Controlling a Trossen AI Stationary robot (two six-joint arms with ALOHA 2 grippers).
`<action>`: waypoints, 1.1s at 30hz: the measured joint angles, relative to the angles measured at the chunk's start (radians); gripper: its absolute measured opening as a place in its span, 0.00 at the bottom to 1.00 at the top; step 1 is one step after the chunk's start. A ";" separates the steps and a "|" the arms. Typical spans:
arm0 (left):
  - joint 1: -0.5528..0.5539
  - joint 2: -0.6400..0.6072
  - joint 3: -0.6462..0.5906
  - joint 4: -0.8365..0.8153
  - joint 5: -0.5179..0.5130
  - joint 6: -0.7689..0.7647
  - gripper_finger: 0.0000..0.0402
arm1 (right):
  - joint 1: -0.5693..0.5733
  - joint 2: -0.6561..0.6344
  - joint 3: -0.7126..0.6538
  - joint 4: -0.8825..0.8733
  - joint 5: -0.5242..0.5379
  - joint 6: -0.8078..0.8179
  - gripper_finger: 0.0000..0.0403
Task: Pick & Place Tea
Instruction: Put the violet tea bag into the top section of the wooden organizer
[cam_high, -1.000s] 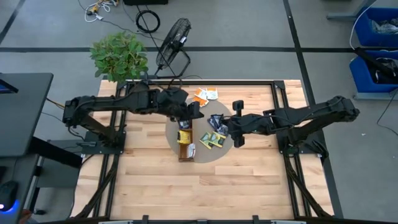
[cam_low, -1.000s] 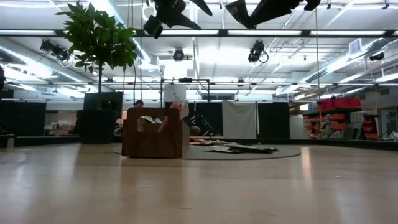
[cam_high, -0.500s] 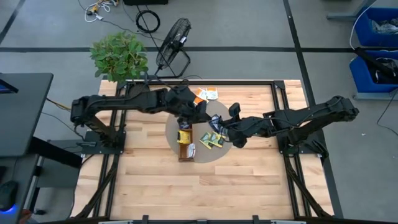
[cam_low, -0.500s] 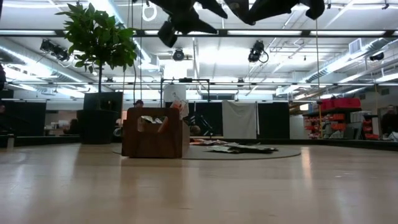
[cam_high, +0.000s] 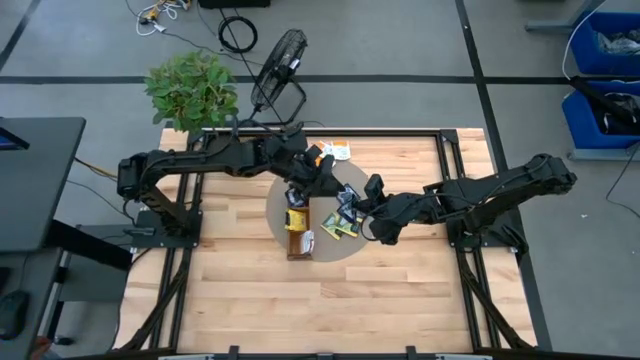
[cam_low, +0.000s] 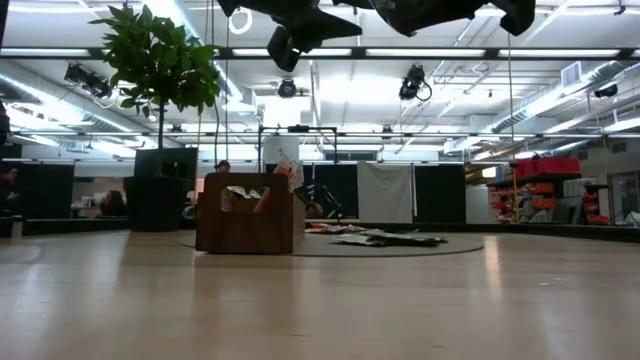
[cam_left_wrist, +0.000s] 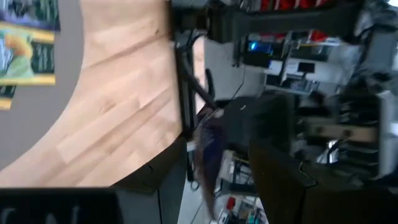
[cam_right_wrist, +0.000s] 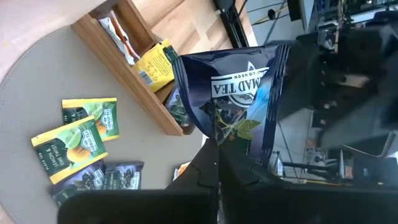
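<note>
A: What is on the table?

B: A pale butcher-block table (cam_high: 400, 290) with a round grey mat (cam_high: 322, 245) at its centre. On the mat stands a long narrow wooden tray (cam_high: 298, 228) with sachets stood on edge inside, a yellow one (cam_right_wrist: 155, 64) among them. Flat, glossy square tea sachets (cam_high: 343, 225), yellow-green and dark, lie loose at the tray's 3 o'clock; orange-and-white ones (cam_high: 330, 152) lie on bare wood at the mat's 12 o'clock.

A: And the right gripper?

B: The right gripper (cam_high: 362, 205) hangs above the loose pile, its fingers pinched together on a dark blue foil sachet (cam_right_wrist: 233, 99) that hangs crinkled between them. The green sachets (cam_right_wrist: 81, 134) lie on the mat below it.

A: The left one?

B: The left gripper (cam_high: 322, 178) hovers over the mat's 12 o'clock edge, just beside the tray's far end. A dark sachet shows near it in its wrist view, but I cannot tell whether its fingers grip it.
</note>
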 joint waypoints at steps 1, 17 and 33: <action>-0.001 0.002 0.000 0.000 0.003 0.000 0.45 | 0.000 0.000 0.000 -0.001 -0.006 -0.008 0.00; -0.024 0.038 0.000 0.042 0.050 -0.025 0.45 | 0.000 0.085 -0.001 0.032 -0.039 -0.077 0.00; -0.014 0.061 0.000 -0.027 0.040 0.002 0.45 | 0.013 0.087 -0.001 0.078 -0.005 -0.163 0.00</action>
